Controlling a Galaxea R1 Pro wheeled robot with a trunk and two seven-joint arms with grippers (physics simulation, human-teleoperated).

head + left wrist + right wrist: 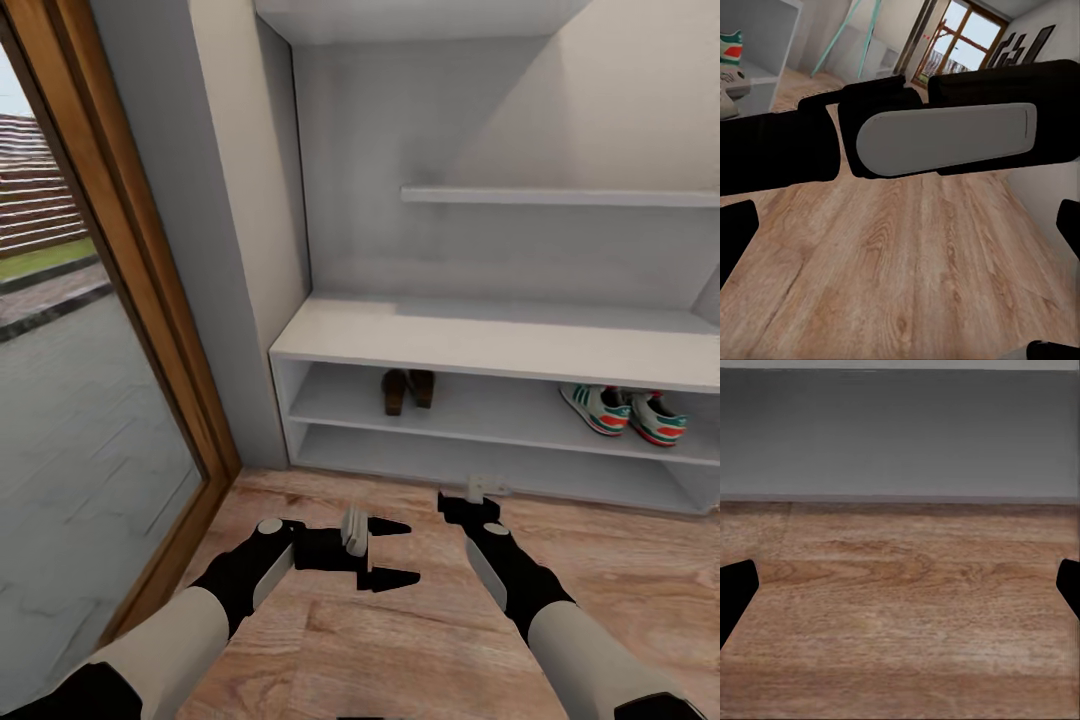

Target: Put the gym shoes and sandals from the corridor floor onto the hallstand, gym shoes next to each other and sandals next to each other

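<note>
Light wood-plank corridor floor (pixel 420 650) runs up to the pale grey hallstand (pixel 500 340), with a wood-framed glass door at the left of the frame. On its middle shelf sit two dark brown sandals (pixel 407 390) side by side at centre, and two gym shoes (pixel 625 412) (cream with green stripes) together at right. Low in the frame, the left gripper (pixel 392 552) has its jaws apart and empty; the right gripper (pixel 476 492) points at the rack, its jaws also apart.

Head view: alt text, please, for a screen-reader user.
Two gym shoes and two sandals sit in pairs on the hallstand middle shelf. Both empty hands, left hand open, right hand, hover over the wood floor by a glass door.
</note>
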